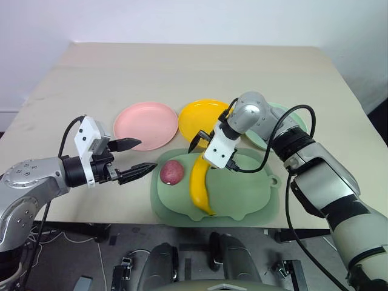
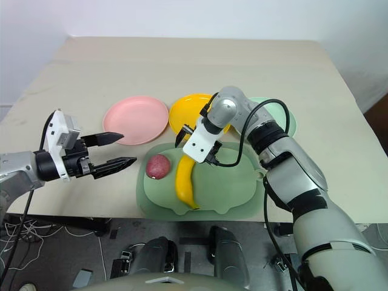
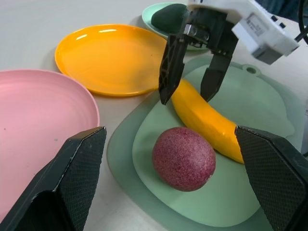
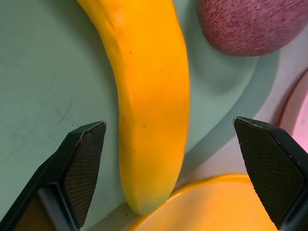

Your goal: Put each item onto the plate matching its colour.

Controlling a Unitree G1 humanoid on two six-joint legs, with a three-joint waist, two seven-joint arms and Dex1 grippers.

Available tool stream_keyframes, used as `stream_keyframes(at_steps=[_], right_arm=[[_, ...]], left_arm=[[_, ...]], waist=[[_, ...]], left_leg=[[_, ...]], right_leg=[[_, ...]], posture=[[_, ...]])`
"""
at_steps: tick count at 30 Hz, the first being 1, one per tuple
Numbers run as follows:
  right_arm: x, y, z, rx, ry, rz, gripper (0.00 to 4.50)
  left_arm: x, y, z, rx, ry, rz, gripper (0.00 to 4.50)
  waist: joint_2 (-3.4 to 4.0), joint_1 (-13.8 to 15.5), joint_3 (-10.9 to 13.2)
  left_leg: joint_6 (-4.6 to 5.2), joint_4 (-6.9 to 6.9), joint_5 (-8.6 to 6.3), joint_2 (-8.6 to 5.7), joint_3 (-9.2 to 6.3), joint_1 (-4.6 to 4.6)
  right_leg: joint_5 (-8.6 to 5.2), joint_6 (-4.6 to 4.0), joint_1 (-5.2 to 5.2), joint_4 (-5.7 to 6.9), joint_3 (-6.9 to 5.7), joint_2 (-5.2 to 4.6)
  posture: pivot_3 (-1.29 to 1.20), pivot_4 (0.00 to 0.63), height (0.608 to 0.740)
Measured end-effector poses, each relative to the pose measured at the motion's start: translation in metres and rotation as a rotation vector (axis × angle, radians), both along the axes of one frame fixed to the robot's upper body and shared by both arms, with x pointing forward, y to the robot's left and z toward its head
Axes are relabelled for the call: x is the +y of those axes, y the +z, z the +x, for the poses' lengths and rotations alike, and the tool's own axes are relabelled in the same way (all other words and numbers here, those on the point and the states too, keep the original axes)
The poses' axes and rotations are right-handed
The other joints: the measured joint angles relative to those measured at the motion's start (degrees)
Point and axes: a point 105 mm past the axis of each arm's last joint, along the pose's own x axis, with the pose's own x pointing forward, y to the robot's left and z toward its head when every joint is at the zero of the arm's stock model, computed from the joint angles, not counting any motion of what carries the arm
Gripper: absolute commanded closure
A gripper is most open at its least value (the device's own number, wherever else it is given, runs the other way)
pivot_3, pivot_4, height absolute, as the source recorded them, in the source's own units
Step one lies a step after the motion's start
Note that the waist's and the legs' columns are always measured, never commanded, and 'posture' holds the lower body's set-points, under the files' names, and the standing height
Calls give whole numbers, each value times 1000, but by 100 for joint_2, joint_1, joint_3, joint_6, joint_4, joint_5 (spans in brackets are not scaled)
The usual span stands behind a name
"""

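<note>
Both jaws wide — right gripper [image 3: 190, 86] straddling banana [image 1: 200, 185] | left gripper [image 1: 134, 159] empty

Banana [image 1: 200, 182] and purple fruit [image 1: 171, 172] on the tray; avocado [image 3: 168, 18] seemingly on green plate [image 3: 153, 11].

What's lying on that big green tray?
On the tray lie a yellow banana and a reddish-purple fruit. The right gripper covers the banana's far end from the head views, its fingers open on both sides of it.
</note>
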Motion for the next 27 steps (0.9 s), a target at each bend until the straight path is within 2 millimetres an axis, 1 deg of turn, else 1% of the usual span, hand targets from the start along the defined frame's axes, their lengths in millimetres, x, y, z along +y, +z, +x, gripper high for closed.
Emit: stream_keyframes(at_steps=[4,5,6,7,11,16,19,23,27], right_arm=[[-1,-3,0,1,1,-12,2039],[-2,-4,0,1,2,-14,2330],[-2,-4,-1,0,3,-16,2729],[-2,-4,-1,0,4,-17,2900],[-4,-6,-3,14,13,-25,2923],[-12,-9,-10,55,33,-6,2925],[-15,-7,-13,69,39,-8,2925],[-16,9,-19,86,49,26,2925],[-8,28,-19,119,9,89,2925]], left_arm=[[-1,-2,0,6,-3,4,0],[-1,-2,0,7,-3,4,0],[-1,-2,0,7,-2,4,0],[-1,-2,0,7,-2,4,0],[0,-3,0,9,-1,4,0],[0,-5,-1,18,4,5,0],[0,-5,-1,18,4,5,0],[0,-5,-1,18,3,4,0],[0,-5,-2,18,3,4,0]], waist=[[0,0,0],[0,0,0],[0,-1,0],[0,0,0],[0,3,0],[0,11,0],[0,7,0],[3,9,2],[6,1,4]], left_leg=[[0,0,0,0,-1,0],[0,0,0,0,-1,0],[0,0,0,0,-1,0],[0,0,0,0,-1,0],[0,0,0,0,-1,0],[0,0,0,0,-2,1],[0,0,0,0,-2,2],[0,0,0,1,-3,2],[0,-1,0,1,-2,3]], right_leg=[[0,0,0,0,0,0],[0,0,0,0,0,0],[0,0,0,0,0,0],[0,0,0,0,0,0],[0,0,1,0,0,0],[0,0,3,0,-1,-2],[0,0,2,1,-1,0],[0,0,2,0,-1,0],[2,-2,0,1,0,0]], posture=[[0,150,740],[0,150,740],[0,150,740],[0,150,740],[0,150,740],[0,150,740],[0,150,740],[0,150,740],[0,150,740]])
